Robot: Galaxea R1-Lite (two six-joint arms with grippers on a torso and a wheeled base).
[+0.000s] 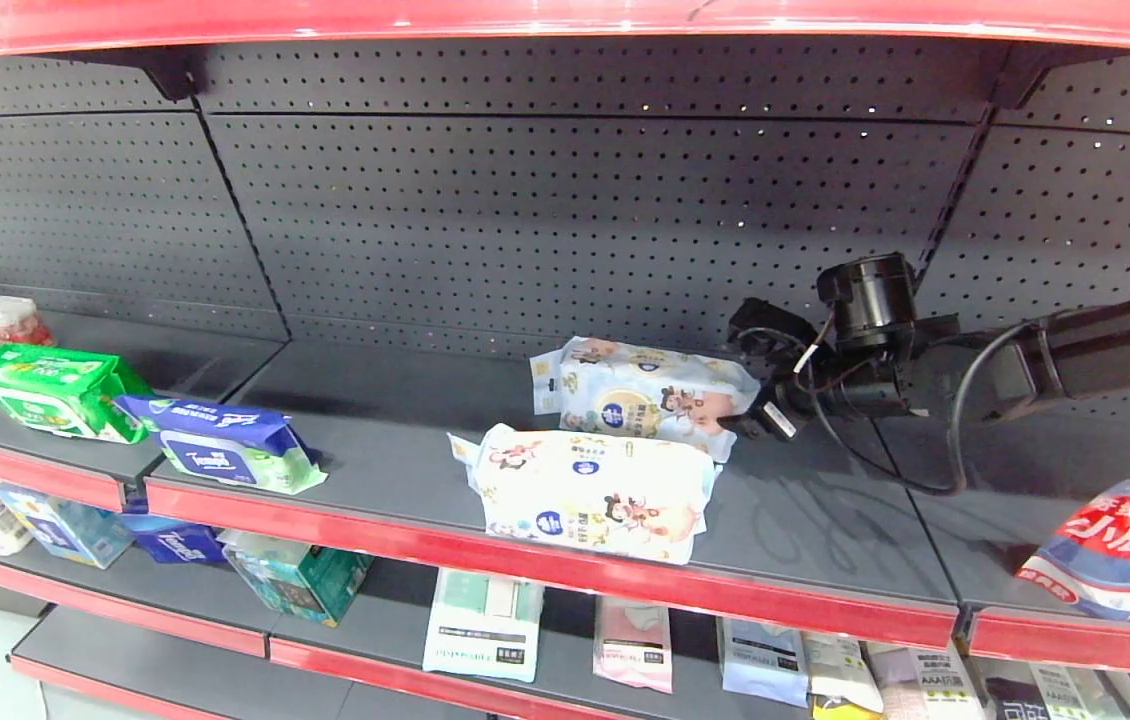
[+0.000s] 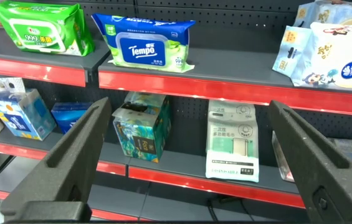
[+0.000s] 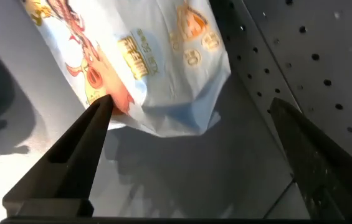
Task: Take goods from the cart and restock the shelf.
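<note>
On the shelf (image 1: pixel 385 430), two cartoon-printed wipes packs: front pack (image 1: pixel 595 490) at the front edge, rear pack (image 1: pixel 640 395) just behind it, near the pegboard back (image 1: pixel 565 220). At the rear pack's right end, the right gripper (image 1: pixel 760 415), fingers spread wide about that end, not pinching it. Left gripper (image 2: pixel 189 106) facing the lower shelves, fingers likewise spread, holding nothing. Farther left, a blue pack (image 1: pixel 215 440) and a green pack (image 1: pixel 55 385). Probably partway through: several goods placed, much bare shelf left to fill.
</note>
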